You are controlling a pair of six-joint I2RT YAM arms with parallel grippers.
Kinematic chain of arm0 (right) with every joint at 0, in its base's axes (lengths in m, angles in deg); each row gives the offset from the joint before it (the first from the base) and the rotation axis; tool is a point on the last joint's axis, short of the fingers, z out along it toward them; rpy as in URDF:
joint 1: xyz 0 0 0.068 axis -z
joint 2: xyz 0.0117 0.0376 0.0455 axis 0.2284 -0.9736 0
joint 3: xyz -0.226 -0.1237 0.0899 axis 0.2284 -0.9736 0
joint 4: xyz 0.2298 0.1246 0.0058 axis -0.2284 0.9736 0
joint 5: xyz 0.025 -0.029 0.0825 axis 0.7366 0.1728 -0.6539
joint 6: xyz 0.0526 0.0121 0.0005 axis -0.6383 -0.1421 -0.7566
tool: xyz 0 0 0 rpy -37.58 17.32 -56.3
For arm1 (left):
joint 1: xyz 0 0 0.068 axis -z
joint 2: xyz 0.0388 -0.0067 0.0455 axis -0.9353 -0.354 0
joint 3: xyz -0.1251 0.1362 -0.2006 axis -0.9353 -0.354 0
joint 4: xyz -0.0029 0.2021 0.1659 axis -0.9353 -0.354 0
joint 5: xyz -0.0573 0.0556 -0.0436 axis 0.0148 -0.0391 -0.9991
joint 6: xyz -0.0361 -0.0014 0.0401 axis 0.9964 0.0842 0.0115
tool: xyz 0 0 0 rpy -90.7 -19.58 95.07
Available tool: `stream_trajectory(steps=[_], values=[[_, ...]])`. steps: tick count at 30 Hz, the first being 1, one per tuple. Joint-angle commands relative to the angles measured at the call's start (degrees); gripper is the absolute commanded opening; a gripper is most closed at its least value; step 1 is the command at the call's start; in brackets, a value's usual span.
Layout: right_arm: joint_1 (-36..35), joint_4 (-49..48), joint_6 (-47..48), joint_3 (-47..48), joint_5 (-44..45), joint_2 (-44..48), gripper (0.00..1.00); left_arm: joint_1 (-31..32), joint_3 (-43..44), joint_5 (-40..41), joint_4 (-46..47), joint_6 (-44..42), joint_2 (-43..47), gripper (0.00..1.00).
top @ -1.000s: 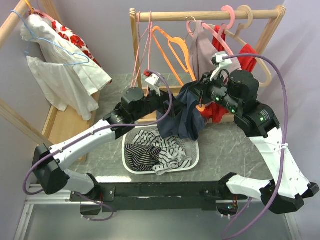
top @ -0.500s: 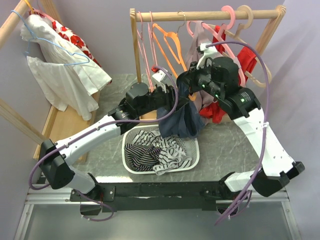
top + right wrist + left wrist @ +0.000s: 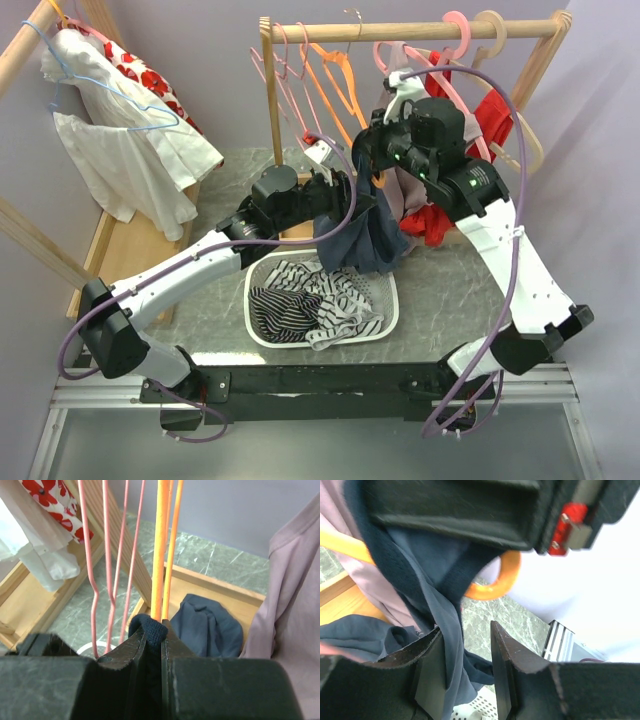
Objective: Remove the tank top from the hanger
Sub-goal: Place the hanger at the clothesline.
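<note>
The navy tank top (image 3: 360,240) hangs bunched over the basket, one ribbed strap (image 3: 150,625) still looped at the orange hanger (image 3: 335,75) on the rail. My right gripper (image 3: 372,150) is shut on that strap, right against the hanger's orange bars (image 3: 161,545). My left gripper (image 3: 343,195) is at the top's upper left. In the left wrist view its jaws stand partly apart around a hanging fold of navy cloth (image 3: 452,645). The cloth lies against the left finger (image 3: 427,680), with a gap to the right finger (image 3: 502,675). The hanger's curved end (image 3: 495,585) shows above.
A white perforated basket (image 3: 397,300) holding striped clothes sits below the top. Pink hangers (image 3: 290,90), a mauve garment (image 3: 400,110) and a red one (image 3: 495,120) hang on the wooden rail (image 3: 400,30). A white floral garment (image 3: 120,140) hangs on the left rack.
My right gripper has moved left toward the rail with the strap. My left gripper's jaws have narrowed around the navy cloth, and the left arm moved slightly up.
</note>
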Motion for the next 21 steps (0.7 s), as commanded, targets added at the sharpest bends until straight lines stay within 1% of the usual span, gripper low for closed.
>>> stream_trajectory(steps=[1, 6, 16, 18, 21], values=[[-0.2, -4.1, 1.0, 5.3, 0.8, -2.3, 0.00, 0.5, 2.1, -1.1, 0.4, -0.4, 1.4, 0.41], [-0.2, -3.6, 0.8, 5.4, 0.4, -3.8, 0.00, 0.6, 1.8, -1.1, 0.2, -0.2, 1.3, 0.41], [-0.3, -5.5, 0.1, 0.2, 1.0, -0.8, 0.01, 0.6, 0.5, -1.9, 0.2, 0.3, 1.5, 0.40], [-0.2, -6.1, 0.2, -0.8, 1.0, 0.4, 0.08, 0.5, 0.0, -1.8, 0.1, 0.4, 1.8, 0.39], [-0.3, -7.0, 0.0, -2.5, 1.0, 1.9, 0.15, 0.5, -0.7, -1.7, 0.1, 0.5, 2.2, 0.39]])
